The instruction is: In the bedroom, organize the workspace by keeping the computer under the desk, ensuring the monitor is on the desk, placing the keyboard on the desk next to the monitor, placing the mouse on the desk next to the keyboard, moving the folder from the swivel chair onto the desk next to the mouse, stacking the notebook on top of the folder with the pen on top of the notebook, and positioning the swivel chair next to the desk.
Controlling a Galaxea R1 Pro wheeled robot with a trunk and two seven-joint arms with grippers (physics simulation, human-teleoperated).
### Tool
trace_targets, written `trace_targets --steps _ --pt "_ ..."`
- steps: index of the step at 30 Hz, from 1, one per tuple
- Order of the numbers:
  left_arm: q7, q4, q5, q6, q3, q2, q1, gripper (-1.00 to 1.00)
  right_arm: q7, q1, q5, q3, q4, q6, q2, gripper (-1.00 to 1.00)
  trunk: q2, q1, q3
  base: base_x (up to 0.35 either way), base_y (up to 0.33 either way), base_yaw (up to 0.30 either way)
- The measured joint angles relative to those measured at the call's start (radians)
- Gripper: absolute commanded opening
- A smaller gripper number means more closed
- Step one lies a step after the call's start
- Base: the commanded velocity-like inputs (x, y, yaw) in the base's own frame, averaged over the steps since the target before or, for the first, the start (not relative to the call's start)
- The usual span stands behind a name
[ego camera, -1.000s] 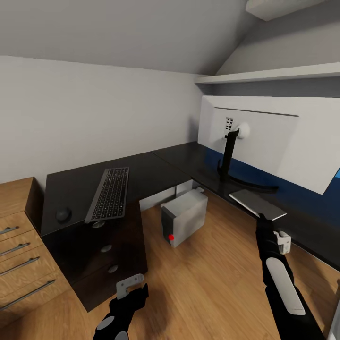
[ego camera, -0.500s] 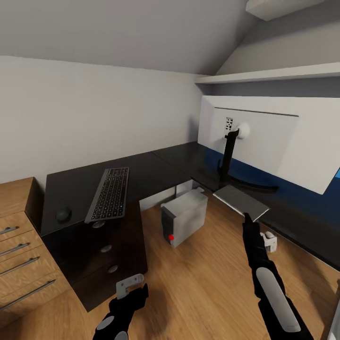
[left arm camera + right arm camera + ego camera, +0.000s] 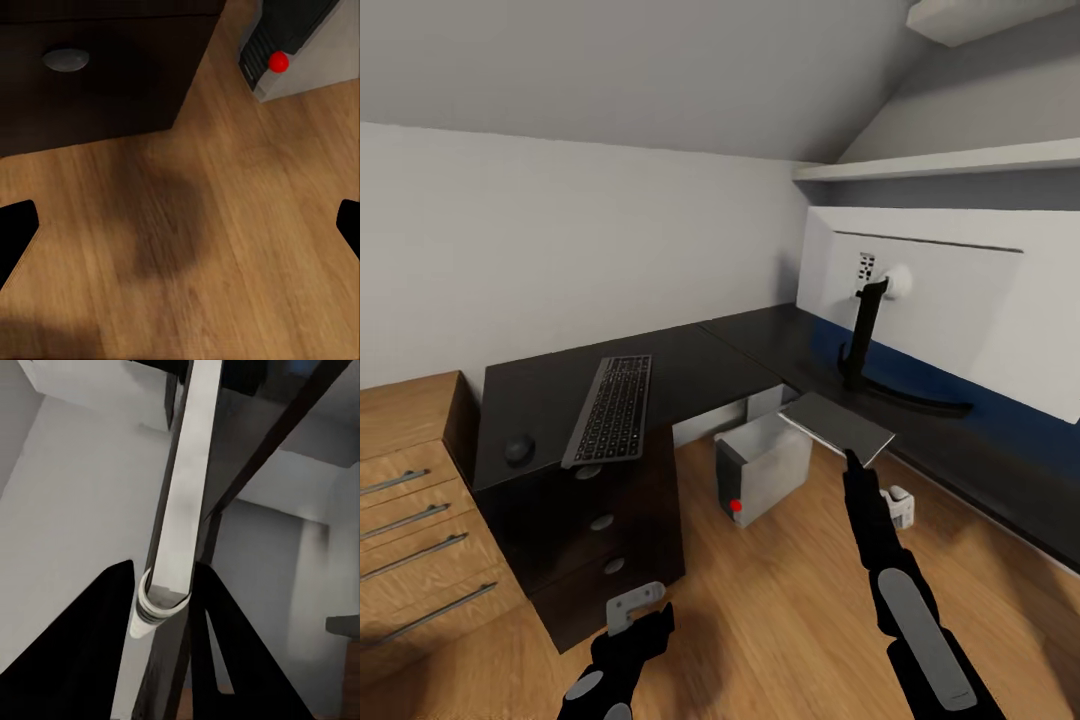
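The right gripper (image 3: 848,458), lower right of centre in the head view, is clamped on the edge of the notebook (image 3: 838,425), with the pen (image 3: 147,611) pinched alongside it. The notebook juts out flat, above the computer (image 3: 762,466) on the floor. The left gripper (image 3: 634,607), bottom centre, hangs with jaws apart over bare floor. The desk (image 3: 690,365) carries the keyboard (image 3: 610,409), mouse (image 3: 519,449) and monitor (image 3: 950,310). With so slim an edge hold, the notebook could tilt and the pen slip out.

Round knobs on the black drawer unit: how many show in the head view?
3, down the front of the drawer unit under the keyboard: top knob, half hidden by the keyboard's overhanging end; middle knob; bottom knob. I cannot tell whether more are hidden.
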Motion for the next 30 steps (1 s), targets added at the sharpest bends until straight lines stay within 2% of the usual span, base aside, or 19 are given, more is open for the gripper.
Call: trace_targets --steps 6,14,20,21,23,24,25,30 --pt "-0.002 0.102 -0.045 -0.001 -0.005 0.000 0.000 1.00 -0.015 0.000 0.000 0.004 -0.024 0.001 -0.002 -1.00 0.000 0.000 0.006 0.000 0.000 0.208" --pt "-0.007 0.327 -0.105 -0.011 -0.041 -0.001 0.000 1.00 -0.022 0.000 0.001 0.008 -0.036 0.002 -0.002 -1.00 0.000 0.000 0.014 0.000 0.000 0.217" --pt "-0.007 0.430 -0.124 -0.121 -0.050 -0.002 0.000 1.00 -0.023 0.000 0.003 0.011 -0.047 -0.001 -0.001 -1.00 0.000 0.000 0.015 0.000 0.000 0.235" --pt "-0.007 0.464 -0.126 -0.168 -0.051 -0.002 0.000 1.00 -0.029 0.000 0.003 0.020 -0.049 -0.001 -0.001 -1.00 0.000 0.000 0.015 0.000 0.000 0.125" --pt "-0.008 0.485 -0.128 -0.211 -0.052 -0.001 0.000 1.00 -0.046 0.000 0.006 0.038 -0.053 0.000 -0.003 -1.00 0.000 0.000 0.015 0.000 0.000 0.082" --pt "-0.008 0.493 -0.128 -0.232 -0.052 0.001 0.000 1.00 -0.065 0.000 0.006 0.055 -0.057 0.001 -0.006 -1.00 0.000 0.000 0.015 0.000 0.000 0.026" --pt "-0.008 0.502 -0.128 -0.258 -0.052 0.006 0.000 1.00 -0.100 0.000 0.006 0.089 -0.061 0.004 -0.009 -1.00 0.000 0.000 0.015 0.000 0.000 0.017" --pt "-0.009 0.506 -0.129 -0.274 -0.052 0.016 0.000 1.00 -0.118 0.000 0.012 0.128 -0.063 0.005 -0.010 -1.00 0.000 0.000 0.015 0.000 0.000 0.009"
